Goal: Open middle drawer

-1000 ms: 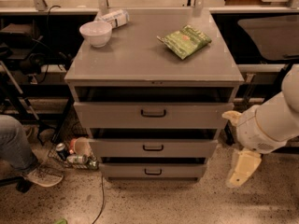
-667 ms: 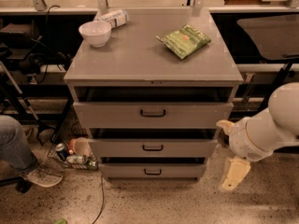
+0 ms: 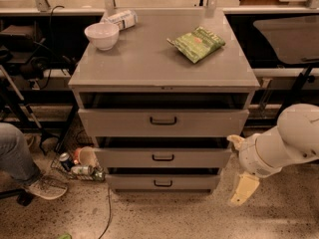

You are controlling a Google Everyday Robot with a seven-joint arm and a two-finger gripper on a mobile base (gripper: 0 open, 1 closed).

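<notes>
Grey lookalikes (image 3: pixel 109 122) flank the middle drawer (image 3: pixel 199 158), so our gripper (image 3: pixel 241 172) just right of it, wide open, might grab the wrong one.

Bare floor (image 3: pixel 164 215) before the middle drawer (image 3: pixel 199 158), handle (image 3: pixel 163 158) unblocked, gripper (image 3: pixel 242 192) low beside the cabinet (image 3: pixel 159 63) (right front corner, aimed floorward), cans (image 3: pixel 79 169) and shoe (image 3: pixel 46 187) crowding the left.

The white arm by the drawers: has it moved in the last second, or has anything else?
The arm sank a little and drifted toward the cabinet; its gripper now hangs low beside the lower drawers, touching nothing. The middle drawer, the bowl and the green bag on top stayed put.
</notes>
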